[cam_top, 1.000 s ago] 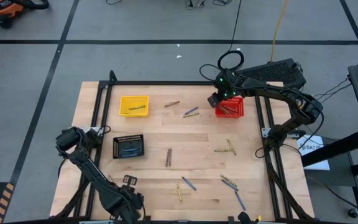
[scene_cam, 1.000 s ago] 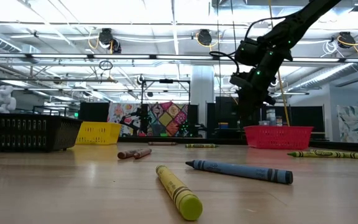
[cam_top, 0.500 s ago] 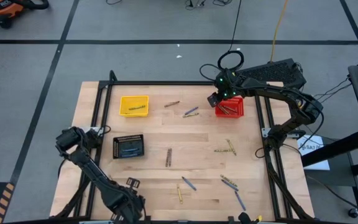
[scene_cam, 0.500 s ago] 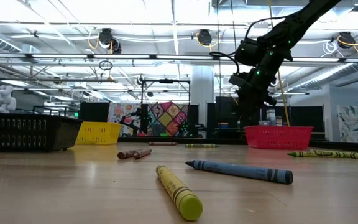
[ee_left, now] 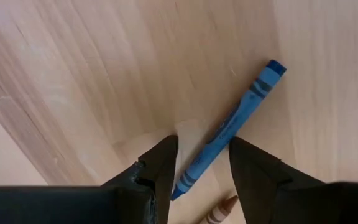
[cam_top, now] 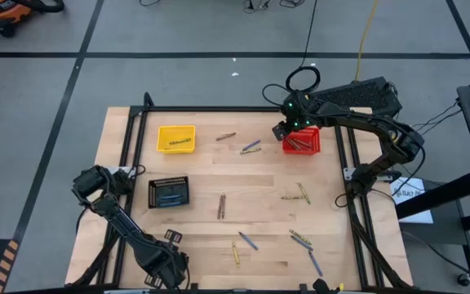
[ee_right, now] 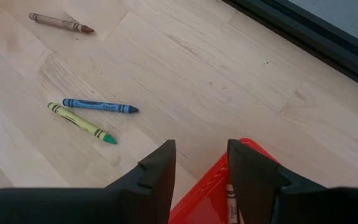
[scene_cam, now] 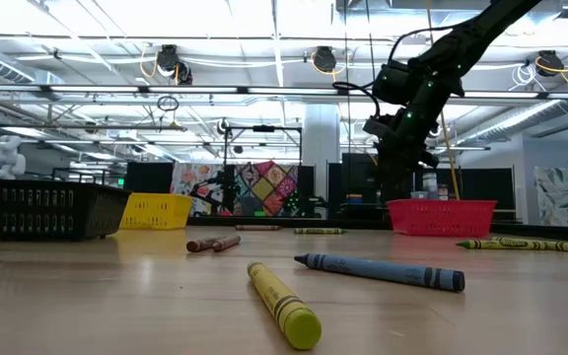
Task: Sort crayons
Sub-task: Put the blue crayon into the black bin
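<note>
Risking mis-sorts: table (cam_top: 268, 175), many crayons (cam_top: 300, 193) scattered loose, some already lodged in the red basket (cam_top: 311, 145). Right gripper (ee_right: 201, 163) held open, empty, above the basket's edge. Left gripper (ee_left: 202, 160) open astride a blue crayon (ee_left: 229, 137); brown crayon (ee_left: 221, 213) alongside could be pinched too.
</note>
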